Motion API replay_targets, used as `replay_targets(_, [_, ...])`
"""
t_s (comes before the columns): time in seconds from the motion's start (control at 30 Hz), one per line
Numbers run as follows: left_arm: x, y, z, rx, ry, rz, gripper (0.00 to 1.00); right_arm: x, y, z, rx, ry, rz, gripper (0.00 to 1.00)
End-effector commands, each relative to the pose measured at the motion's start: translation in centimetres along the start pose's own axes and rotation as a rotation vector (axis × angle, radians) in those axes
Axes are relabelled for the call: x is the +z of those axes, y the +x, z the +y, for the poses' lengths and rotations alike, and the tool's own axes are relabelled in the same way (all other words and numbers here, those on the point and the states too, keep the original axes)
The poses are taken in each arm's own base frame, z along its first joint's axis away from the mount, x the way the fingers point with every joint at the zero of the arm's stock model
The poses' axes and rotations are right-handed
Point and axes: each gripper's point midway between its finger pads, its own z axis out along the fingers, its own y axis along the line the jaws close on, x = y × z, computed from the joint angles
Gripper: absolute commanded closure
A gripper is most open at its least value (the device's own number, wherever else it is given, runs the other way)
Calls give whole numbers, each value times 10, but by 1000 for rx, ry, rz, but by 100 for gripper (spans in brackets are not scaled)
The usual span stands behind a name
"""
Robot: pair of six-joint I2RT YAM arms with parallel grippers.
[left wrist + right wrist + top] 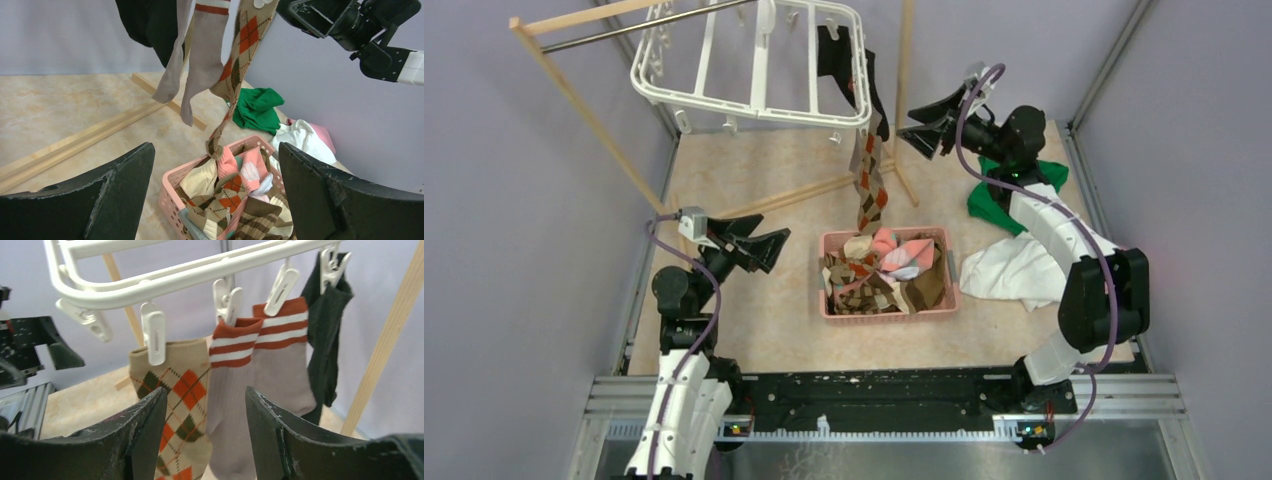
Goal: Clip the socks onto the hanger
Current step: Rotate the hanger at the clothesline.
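Note:
The white hanger (754, 70) hangs from the rack at the back. Along its right edge, clips hold a brown argyle sock (175, 385), two grey-brown socks with striped cuffs (280, 355) and a black sock (325, 325). My right gripper (205, 390) is open just in front of the argyle and striped socks, with nothing between its fingers. In the top view it (906, 125) sits right of the hanging argyle sock (871, 185). More socks fill the pink basket (834, 312). My left gripper (774, 235) is open and empty, left of the basket (172, 180).
A wooden rack (584, 100) with a metal bar carries the hanger; its base bars (804, 195) lie on the floor and one post (904, 100) stands beside the right gripper. A green cloth (1014, 195) and a white cloth (1014, 270) lie right of the basket.

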Motion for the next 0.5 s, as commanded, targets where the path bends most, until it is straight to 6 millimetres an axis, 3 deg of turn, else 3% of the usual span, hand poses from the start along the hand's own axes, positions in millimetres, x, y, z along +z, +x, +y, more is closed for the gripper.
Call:
replay_targets(0.0, [5, -12, -9, 58, 51, -20, 1, -14, -25, 30, -49, -89, -29, 41])
replay_targets(0.27, [9, -6, -3, 50, 54, -8, 3, -36, -3, 66, 0, -197, 49, 42])
replay_targets(0.47, [13, 0, 2, 43, 57, 7, 7, -54, 34, 81, 44, -207, 183, 44])
